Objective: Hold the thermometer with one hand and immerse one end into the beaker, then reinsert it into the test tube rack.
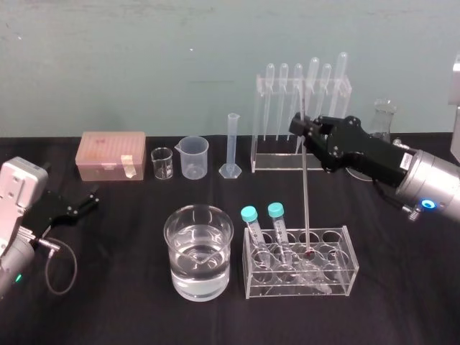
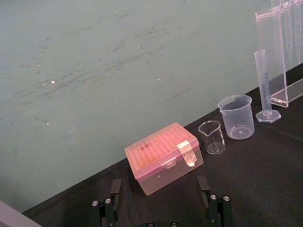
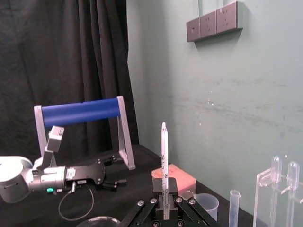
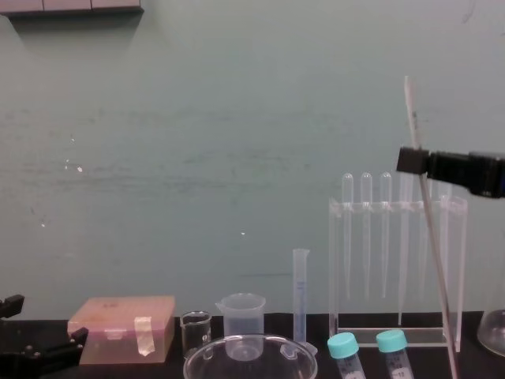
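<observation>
My right gripper (image 1: pixel 302 130) is shut on the thermometer (image 1: pixel 305 194), a long thin glass rod, gripped high on its stem (image 3: pixel 164 156). The rod stands nearly upright, a little tilted. Its red lower tip is being lowered into a low clear holder with round holes (image 1: pixel 338 267), which also carries two teal-capped tubes. The beaker (image 1: pixel 198 251), wide and part full of water, stands just left of that holder. The pipette stand, a tall clear frame hung with pipettes, stands behind the gripper (image 4: pixel 410 160). My left gripper (image 1: pixel 90 198) is parked open at the table's left edge.
Along the back stand a pink tip box (image 1: pixel 111 154), a tiny glass beaker (image 1: pixel 162 163), a small plastic beaker (image 1: pixel 194 157), a graduated cylinder (image 1: pixel 231 147) and a conical flask (image 1: pixel 383 118). A wall rises close behind the table.
</observation>
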{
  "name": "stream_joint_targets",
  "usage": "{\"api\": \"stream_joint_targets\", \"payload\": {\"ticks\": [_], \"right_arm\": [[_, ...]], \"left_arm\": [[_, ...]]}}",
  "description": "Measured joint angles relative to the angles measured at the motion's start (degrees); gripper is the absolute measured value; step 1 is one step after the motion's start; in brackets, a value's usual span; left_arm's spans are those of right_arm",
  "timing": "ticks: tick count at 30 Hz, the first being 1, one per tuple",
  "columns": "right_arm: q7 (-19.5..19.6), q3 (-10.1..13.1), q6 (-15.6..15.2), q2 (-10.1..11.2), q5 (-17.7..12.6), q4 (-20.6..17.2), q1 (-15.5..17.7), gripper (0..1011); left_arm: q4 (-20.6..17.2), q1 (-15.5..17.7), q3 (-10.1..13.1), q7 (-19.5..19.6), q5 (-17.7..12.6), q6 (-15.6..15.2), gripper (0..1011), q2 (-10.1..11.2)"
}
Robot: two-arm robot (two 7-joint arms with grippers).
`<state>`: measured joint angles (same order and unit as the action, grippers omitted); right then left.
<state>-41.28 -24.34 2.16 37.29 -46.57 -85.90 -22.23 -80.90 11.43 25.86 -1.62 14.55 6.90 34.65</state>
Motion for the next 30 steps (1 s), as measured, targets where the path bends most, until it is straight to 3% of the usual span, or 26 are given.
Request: {"api": "stream_joint_targets", "payload": {"ticks": [30], "right_arm": [[-0.6,-1.0,0.1,-0.9,2.7,2.1,0.3,58]], "left_arm": [[0.0,0.0,0.0,0.0,0.0,0.0,1008,0.0]]}}
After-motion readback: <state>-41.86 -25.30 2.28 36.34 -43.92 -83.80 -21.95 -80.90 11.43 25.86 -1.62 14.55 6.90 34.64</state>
